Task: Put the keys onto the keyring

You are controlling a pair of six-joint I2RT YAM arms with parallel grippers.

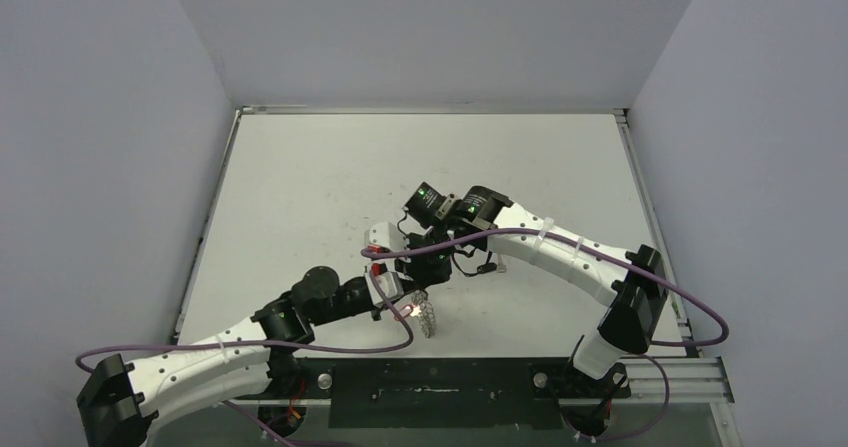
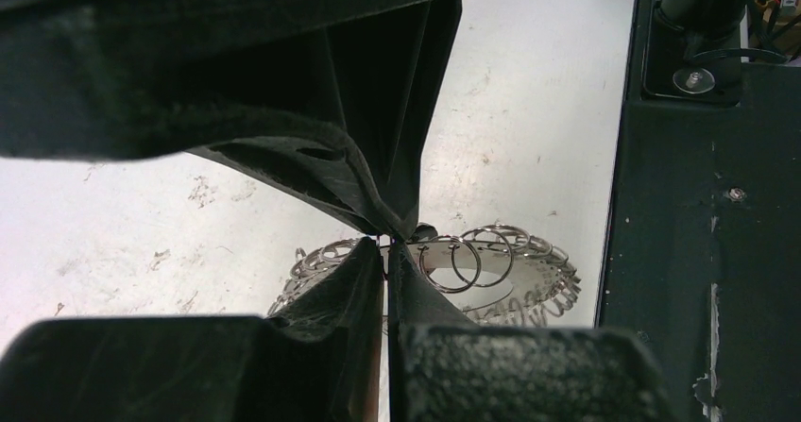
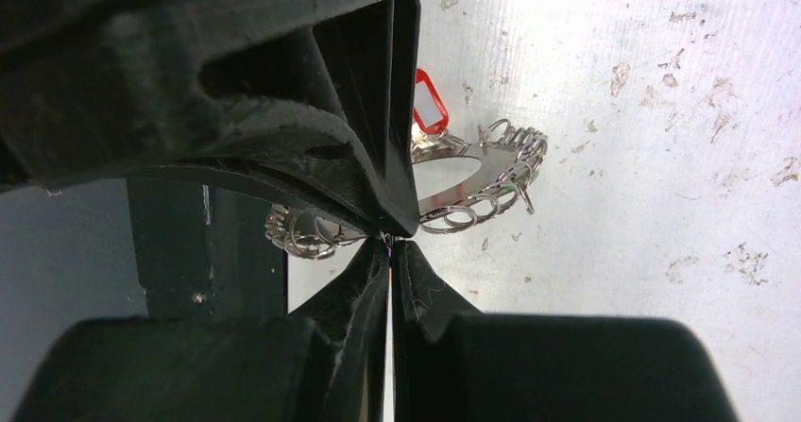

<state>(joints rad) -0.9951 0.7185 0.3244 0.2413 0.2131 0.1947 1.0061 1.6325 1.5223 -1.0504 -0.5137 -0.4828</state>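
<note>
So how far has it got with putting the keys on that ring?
Nothing looks done yet: no key shows on the keyring. In hand: the left gripper is shut, seemingly pinching its rim, and the right gripper is shut close by. I can't spot either key, so threading both is left.

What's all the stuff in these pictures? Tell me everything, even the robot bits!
keyring: one, silver-grey with little wire loops round its rim, held up above the table.
red tag: one, red with a white window, at the keyring's rim.
keys: none that I can make out.
table: one, white and scuffed, under everything.
purple cables: two, purple, looping along the arms.
left gripper: one, black, shut, tips by the keyring's rim.
right gripper: one, black, shut, tips close to the keyring.
</note>
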